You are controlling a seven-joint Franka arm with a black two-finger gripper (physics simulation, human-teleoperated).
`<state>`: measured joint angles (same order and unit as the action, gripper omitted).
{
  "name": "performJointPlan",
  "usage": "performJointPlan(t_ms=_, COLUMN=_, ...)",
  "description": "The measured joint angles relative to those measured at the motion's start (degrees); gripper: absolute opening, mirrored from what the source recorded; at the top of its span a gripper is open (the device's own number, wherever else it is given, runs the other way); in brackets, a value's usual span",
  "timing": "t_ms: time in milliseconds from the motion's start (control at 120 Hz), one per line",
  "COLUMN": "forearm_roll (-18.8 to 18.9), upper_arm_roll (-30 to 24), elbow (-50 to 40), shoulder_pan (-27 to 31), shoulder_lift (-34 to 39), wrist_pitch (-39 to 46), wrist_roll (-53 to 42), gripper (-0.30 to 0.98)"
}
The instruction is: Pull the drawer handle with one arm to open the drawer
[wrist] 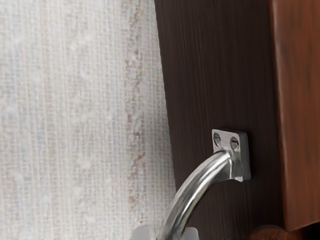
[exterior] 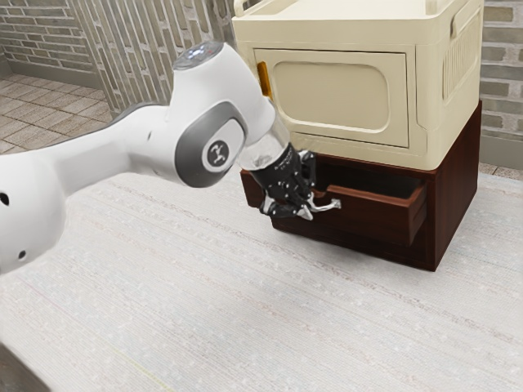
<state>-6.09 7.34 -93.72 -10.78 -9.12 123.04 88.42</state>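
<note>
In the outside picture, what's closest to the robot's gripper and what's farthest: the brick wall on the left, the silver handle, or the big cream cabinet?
1. Silver handle: nearest, right at the gripper, on the drawer's front.
2. Cream cabinet: next, above the drawer.
3. Brick wall: farthest, way back at the exterior view's left.

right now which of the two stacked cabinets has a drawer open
The red-brown cabinet underneath: its drawer juts out from the front, while the cream cabinet above is shut.

cream cabinet, brick wall, slatted wooden panel, pale woven tabletop
</note>
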Motion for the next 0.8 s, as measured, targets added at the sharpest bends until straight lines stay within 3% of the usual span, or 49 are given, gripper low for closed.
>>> performJointPlan(t_ms=800, forearm_roll=0.43, upper_arm_roll=0.29, elbow=-13.74, shoulder_pan=-1.70, shoulder_lift=11.80, wrist_pitch=-0.05, wrist_roll=0.35, gripper=-0.10)
